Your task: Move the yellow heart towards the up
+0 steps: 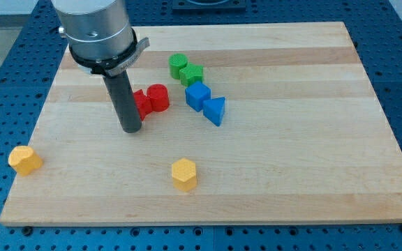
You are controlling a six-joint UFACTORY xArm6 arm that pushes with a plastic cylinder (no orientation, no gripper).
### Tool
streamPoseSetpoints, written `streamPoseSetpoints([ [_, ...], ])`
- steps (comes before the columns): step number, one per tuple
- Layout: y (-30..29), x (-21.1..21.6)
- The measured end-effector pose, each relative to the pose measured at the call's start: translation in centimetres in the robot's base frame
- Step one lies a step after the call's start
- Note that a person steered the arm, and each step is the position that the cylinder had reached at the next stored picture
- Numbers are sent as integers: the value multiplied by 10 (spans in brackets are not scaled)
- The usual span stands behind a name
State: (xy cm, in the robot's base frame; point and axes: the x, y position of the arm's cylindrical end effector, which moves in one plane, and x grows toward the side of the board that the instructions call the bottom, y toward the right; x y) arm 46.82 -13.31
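Yellow block [184,173] on wooden board [292,153] over blue pegboard [5,70].

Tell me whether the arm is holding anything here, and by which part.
Nothing is held: the arm ends in a plain rod. My tip rests on the board beside the red blocks, to their left in the view, far from both yellow blocks.

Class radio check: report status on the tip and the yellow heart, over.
My tip beside the red blocks, far from yellow heart. Heart at board's lower-left corner, untouched. Path toward the view's top clear.
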Motion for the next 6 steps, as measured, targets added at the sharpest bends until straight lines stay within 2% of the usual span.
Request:
streamPoseSetpoints([
  [1, 4, 26],
  [2, -25, 74],
  [3, -93, 121],
  [4, -170, 138],
  [6, -172, 135],
])
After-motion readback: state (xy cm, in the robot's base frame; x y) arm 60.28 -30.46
